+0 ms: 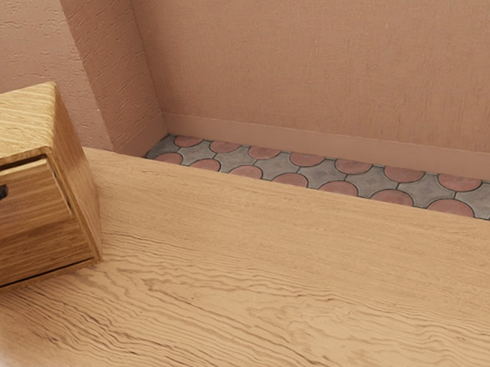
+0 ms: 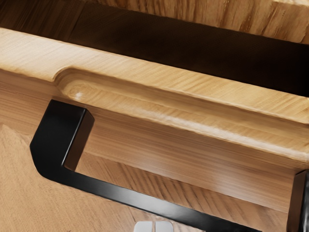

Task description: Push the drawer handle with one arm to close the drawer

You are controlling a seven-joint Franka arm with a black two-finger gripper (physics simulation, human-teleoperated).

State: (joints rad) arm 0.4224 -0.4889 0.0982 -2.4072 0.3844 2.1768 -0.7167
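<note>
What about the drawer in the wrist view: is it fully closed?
No, a dark opening shows between the drawer front and the cabinet's edge.

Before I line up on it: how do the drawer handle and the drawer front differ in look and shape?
The handle is plain black; the drawer front is brown wood with visible grain.
The handle is a slim bar, bent at its end and standing off from the front; the drawer front is a broad panel.
Both catch a soft shine, and the handle's bar runs roughly along the front's top edge.
</note>
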